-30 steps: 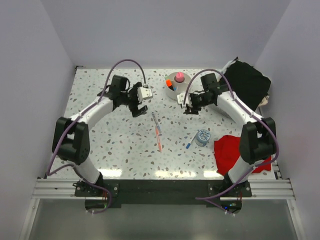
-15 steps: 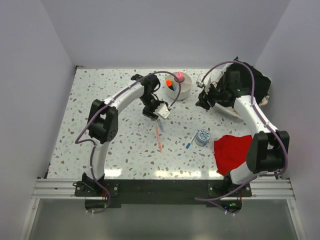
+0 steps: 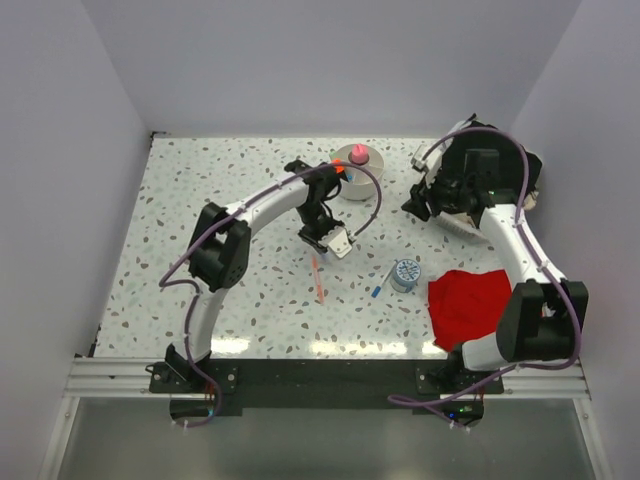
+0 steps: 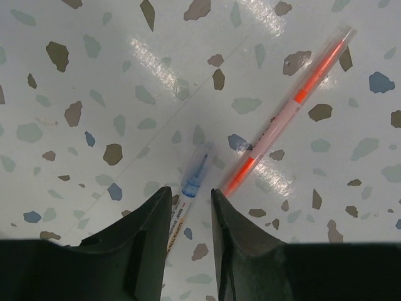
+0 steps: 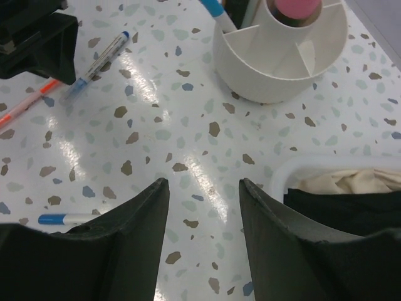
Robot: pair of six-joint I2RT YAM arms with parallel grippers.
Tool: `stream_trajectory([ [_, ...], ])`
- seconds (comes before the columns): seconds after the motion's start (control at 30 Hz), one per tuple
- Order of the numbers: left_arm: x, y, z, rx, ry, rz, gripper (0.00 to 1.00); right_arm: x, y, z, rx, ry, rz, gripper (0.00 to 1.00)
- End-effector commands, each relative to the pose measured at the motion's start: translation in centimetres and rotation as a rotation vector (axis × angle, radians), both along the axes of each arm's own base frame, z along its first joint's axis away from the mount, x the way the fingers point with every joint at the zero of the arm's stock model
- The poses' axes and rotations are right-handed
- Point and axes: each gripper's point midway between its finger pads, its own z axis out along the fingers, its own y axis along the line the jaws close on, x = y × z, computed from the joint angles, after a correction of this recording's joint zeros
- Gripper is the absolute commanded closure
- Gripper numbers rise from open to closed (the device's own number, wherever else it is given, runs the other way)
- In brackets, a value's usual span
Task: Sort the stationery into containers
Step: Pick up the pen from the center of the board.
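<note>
A slim blue-and-white pen (image 4: 191,179) lies on the speckled table between the fingers of my left gripper (image 4: 190,191). It rests close to the left finger, with a gap to the right one, so the gripper is open around it. A thin pink pen (image 4: 294,103) lies just right of it, also visible from above (image 3: 317,278). The round white divided bowl (image 3: 366,180) stands behind, holding a pink-capped stick (image 3: 358,155) and an orange highlighter (image 3: 340,167). My right gripper (image 5: 203,182) hangs open over bare table near the bowl (image 5: 250,66), holding nothing.
Another blue pen (image 3: 378,290) lies beside a small round grey object (image 3: 405,275). A red cloth (image 3: 465,305) sits at the right front. The white basket (image 5: 313,168) with black cloth (image 3: 495,160) stands at the back right, close to my right arm.
My left arm has swung right and down over the pens, and its jaws have narrowed around the blue-and-white pen. My right arm has drawn back toward the basket.
</note>
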Motion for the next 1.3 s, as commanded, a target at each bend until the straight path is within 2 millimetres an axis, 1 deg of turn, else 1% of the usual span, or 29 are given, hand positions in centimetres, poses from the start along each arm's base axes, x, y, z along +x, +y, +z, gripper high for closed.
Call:
stream_trajectory([
  [0.0, 0.5, -0.9, -1.1, 0.008, -0.022, -0.001, 0.64, 2.2, -2.3, 3.2, 0.094, -0.049, -0.106, 0.48],
  [0.03, 0.6, -0.9, -1.3, 0.014, -0.021, 0.002, 0.64, 2.5, -2.5, 2.7, 0.099, -0.031, -0.113, 0.48],
  [0.07, 0.6, -1.0, -1.8, 0.017, -0.016, 0.002, 0.64, 2.6, -2.7, 2.8, 0.109, -0.026, -0.118, 0.48],
  [0.1, 0.8, -1.2, -2.0, 0.016, -0.025, -0.002, 0.64, 2.9, -3.3, 2.9, 0.113, -0.027, -0.133, 0.48],
  [0.17, 0.9, -1.2, -2.4, 0.021, -0.028, -0.003, 0.64, 3.2, -3.8, 2.6, 0.118, -0.016, -0.148, 0.48],
  [0.3, 0.8, -0.7, -3.3, 0.051, -0.030, -0.012, 0.65, 3.7, -4.6, 2.6, 0.126, -0.012, -0.166, 0.48],
  [0.47, 0.7, 0.4, -5.0, 0.100, -0.043, -0.031, 0.65, 4.0, -4.7, 2.6, 0.136, -0.008, -0.176, 0.48],
  [0.5, 0.9, 0.7, -5.2, 0.112, -0.058, -0.035, 0.65, 4.0, -4.8, 2.3, 0.137, 0.000, -0.179, 0.48],
  [0.53, 0.7, 1.1, -5.8, 0.125, -0.056, -0.039, 0.65, 4.0, -4.8, 2.3, 0.137, 0.002, -0.179, 0.48],
  [0.6, 1.2, 1.2, -6.2, 0.126, -0.095, -0.043, 0.66, 3.9, -4.8, 2.2, 0.137, 0.005, -0.181, 0.49],
  [0.63, 0.7, 1.7, -6.8, 0.134, -0.087, -0.047, 0.66, 4.0, -4.8, 2.2, 0.136, 0.005, -0.181, 0.49],
  [0.67, 1.0, 1.5, -6.8, 0.120, -0.108, -0.048, 0.68, 4.0, -4.8, 2.1, 0.137, 0.007, -0.181, 0.49],
  [0.7, 0.8, 1.5, -7.0, 0.120, -0.110, -0.052, 0.76, 4.1, -4.8, 2.2, 0.136, 0.004, -0.182, 0.49],
  [0.73, 0.7, 1.7, -7.1, 0.124, -0.105, -0.053, 0.81, 4.1, -4.8, 2.1, 0.137, 0.008, -0.183, 0.49],
  [0.8, 0.6, 1.3, -7.1, 0.112, -0.092, -0.035, 0.92, 4.2, -4.8, 2.3, 0.139, 0.006, -0.188, 0.49],
  [0.87, 1.1, 0.5, -5.8, 0.082, -0.095, -0.014, 0.96, 4.5, -5.0, 2.3, 0.137, 0.011, -0.198, 0.49],
  [0.9, 1.2, 0.1, -5.0, 0.058, -0.091, -0.009, 0.98, 4.7, -5.1, 2.7, 0.134, 0.003, -0.205, 0.49],
  [0.93, 2.0, -0.7, -3.7, 0.024, -0.115, -0.002, 0.99, 4.9, -5.2, 2.6, 0.136, 0.008, -0.213, 0.49],
  [0.97, 2.5, -1.1, -2.2, -0.001, -0.129, 0.016, 1.00, 5.1, -5.3, 3.2, 0.135, -0.004, -0.217, 0.49],
  [1.0, 2.9, -1.8, -0.8, -0.041, -0.140, 0.025, 1.00, 5.3, -5.4, 3.3, 0.133, -0.005, -0.226, 0.50],
  [1.03, 4.3, -3.1, 2.1, -0.096, -0.189, 0.050, 1.00, 5.4, -5.5, 3.4, 0.133, -0.004, -0.230, 0.50],
  [1.1, 5.3, -4.4, 5.9, -0.170, -0.209, 0.093, 1.00, 5.7, -5.6, 3.8, 0.131, -0.015, -0.236, 0.50],
  [1.13, 6.7, -5.5, 9.8, -0.243, -0.260, 0.128, 1.00, 5.7, -5.6, 3.9, 0.133, -0.013, -0.243, 0.50],
  [1.17, 7.1, -5.5, 11.5, -0.270, -0.266, 0.151, 1.00, 5.9, -5.7, 4.1, 0.133, -0.016, -0.248, 0.50],
  [1.2, 7.3, -5.9, 13.4, -0.315, -0.274, 0.165, 1.00, 6.1, -5.9, 4.1, 0.128, -0.015, -0.257, 0.50],
  [1.23, 7.7, -6.2, 16.3, -0.374, -0.304, 0.193, 1.00, 6.2, -6.0, 4.1, 0.130, -0.014, -0.266, 0.50],
  [1.27, 8.1, -6.0, 17.7, -0.409, -0.314, 0.219, 1.00, 6.3, -6.0, 4.0, 0.130, -0.007, -0.269, 0.50],
])
